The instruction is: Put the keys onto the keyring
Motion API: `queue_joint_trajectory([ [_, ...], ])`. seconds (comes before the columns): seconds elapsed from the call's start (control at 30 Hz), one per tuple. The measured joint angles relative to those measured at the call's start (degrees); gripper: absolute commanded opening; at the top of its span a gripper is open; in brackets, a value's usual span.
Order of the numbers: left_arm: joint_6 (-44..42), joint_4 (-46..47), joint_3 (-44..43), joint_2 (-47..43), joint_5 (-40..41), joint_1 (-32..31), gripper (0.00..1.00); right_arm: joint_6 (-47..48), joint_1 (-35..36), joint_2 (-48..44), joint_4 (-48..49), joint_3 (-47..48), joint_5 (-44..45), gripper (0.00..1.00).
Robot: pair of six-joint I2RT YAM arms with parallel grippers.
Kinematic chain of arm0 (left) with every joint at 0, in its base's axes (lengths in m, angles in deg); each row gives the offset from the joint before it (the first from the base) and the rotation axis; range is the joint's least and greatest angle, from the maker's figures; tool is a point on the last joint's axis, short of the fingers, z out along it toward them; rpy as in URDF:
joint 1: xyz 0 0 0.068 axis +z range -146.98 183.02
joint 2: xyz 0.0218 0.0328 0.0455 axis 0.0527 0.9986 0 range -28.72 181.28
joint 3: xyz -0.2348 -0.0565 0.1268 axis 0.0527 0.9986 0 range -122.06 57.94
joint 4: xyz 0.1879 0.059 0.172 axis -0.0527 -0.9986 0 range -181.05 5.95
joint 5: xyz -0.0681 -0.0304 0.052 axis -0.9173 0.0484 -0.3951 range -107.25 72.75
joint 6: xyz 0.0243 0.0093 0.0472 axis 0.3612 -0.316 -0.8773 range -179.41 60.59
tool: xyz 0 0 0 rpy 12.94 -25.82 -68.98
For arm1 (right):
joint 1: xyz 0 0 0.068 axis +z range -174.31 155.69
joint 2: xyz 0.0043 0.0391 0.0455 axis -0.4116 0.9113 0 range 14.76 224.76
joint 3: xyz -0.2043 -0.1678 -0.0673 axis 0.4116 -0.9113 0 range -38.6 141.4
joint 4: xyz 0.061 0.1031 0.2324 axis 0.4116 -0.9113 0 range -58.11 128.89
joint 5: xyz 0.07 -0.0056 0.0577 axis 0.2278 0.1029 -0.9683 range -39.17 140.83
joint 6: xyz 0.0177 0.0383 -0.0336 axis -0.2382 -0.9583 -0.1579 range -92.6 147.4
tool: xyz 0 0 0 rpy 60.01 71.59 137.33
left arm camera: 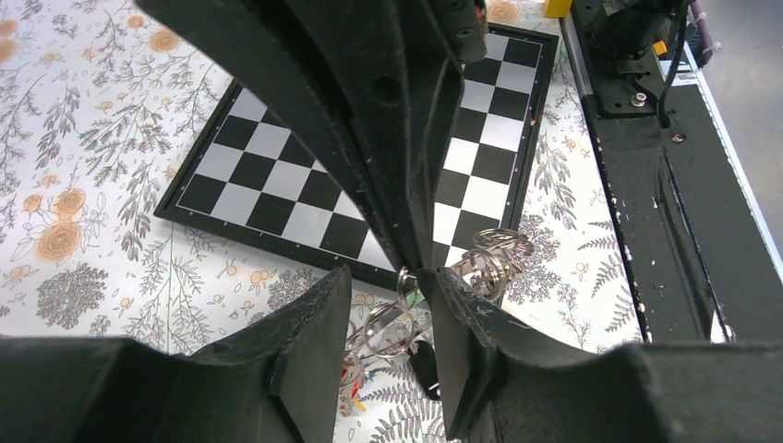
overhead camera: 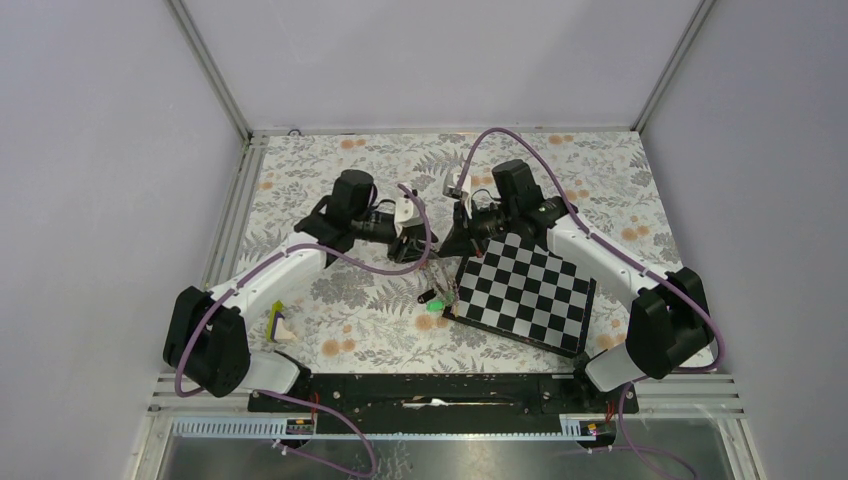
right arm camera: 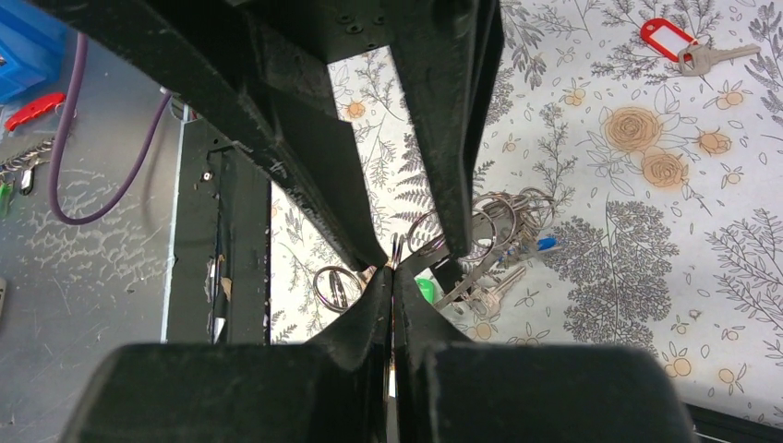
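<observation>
At the far left, near the left arm's base, we see a small yellow-green thing [overhead camera: 277, 320] lying beside a pale one on the floral cloth [overhead camera: 330, 180]. It is too small to read as a key.

Toward the middle, the left gripper [left arm camera: 388, 286] hangs over the bunch. Its jaws are part spread, and silver loops of the keyring [left arm camera: 386, 325] cross the gap between them. We cannot tell whether the pads bear on the wire.

The keys [right arm camera: 489, 293] lie under both grippers, just off the chessboard's [overhead camera: 530, 295] left corner, with a green head [right arm camera: 426, 289] and a blue tip [right arm camera: 546, 245] showing. More split rings [right arm camera: 503, 217] are piled beside them.

The right gripper [right arm camera: 392, 269] meets the left tip to tip, and each blocks the other's view of the bunch. Its jaws are pressed together, with a thin sliver of ring wire pinched at their tips.

A red-tagged key [right arm camera: 671, 41] lies well apart, on the far side of the bunch. From above, the arms hide it.

To the right, the chessboard lies tilted on the cloth, partly under the right arm. A black rail [overhead camera: 430, 385] runs along the near edge.
</observation>
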Motion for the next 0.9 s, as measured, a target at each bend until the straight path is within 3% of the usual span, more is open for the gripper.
queue_joint_trajectory([
  [0.57, -5.49, -2.64, 0.96, -0.04, 4.0, -2.75, 0.47, -1.68, -0.2, 0.31, 0.92, 0.0, 0.74, 0.0],
  [0.9, -6.27, -7.3, -1.73, -0.28, 4.46, -0.37, 0.47, -0.28, -0.2, 0.31, 1.46, -0.98, 0.74, 0.0],
])
